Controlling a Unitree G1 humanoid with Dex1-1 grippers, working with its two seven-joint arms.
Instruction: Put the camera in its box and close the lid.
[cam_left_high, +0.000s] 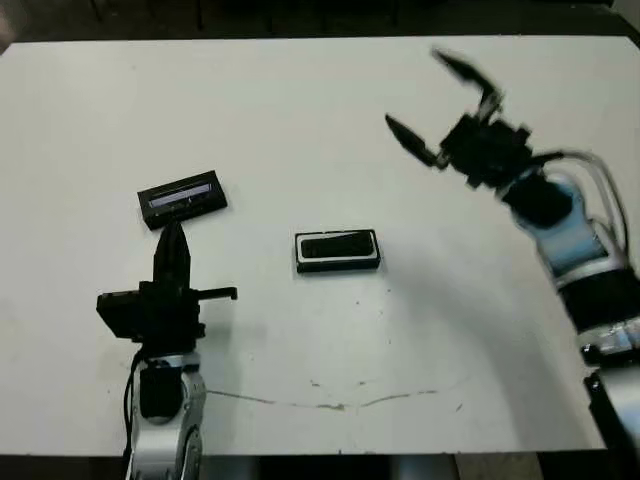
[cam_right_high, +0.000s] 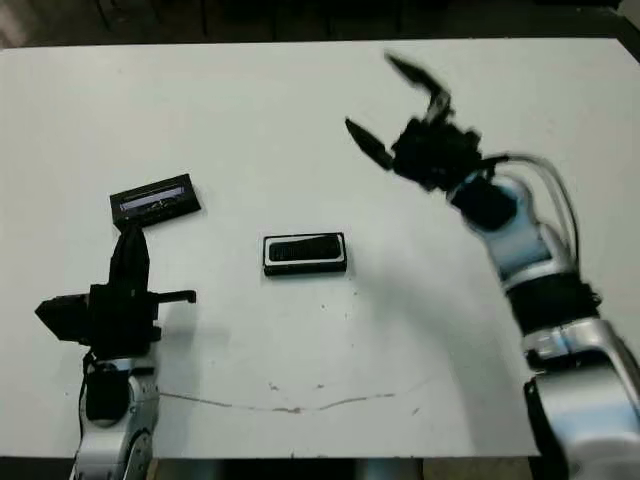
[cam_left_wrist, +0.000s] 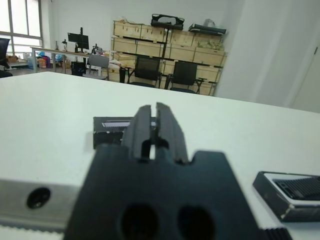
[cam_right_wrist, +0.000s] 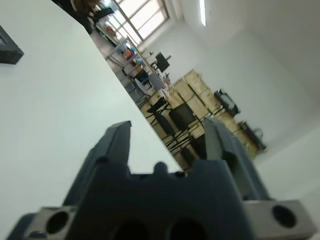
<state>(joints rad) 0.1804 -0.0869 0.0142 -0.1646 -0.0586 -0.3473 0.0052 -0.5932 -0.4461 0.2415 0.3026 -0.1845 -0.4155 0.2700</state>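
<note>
On the white worktop (cam_left_high: 300, 120), the left tool (cam_left_high: 172, 243) waits nearest, fingers pressed together and empty, pointing at the flat black lid with a pale strip (cam_left_high: 182, 197) just beyond it. The shallow black-rimmed box (cam_left_high: 337, 251) lies mid-worktop, seemingly already holding the slim black camera (cam_left_high: 336, 246). Farthest, the right tool (cam_left_high: 438, 105) hangs spread wide, empty, probably to leave room.

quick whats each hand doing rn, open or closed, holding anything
Left hand: closed, empty, just short of the lid.
Right hand: open, empty, raised over the table, away from the box.
</note>
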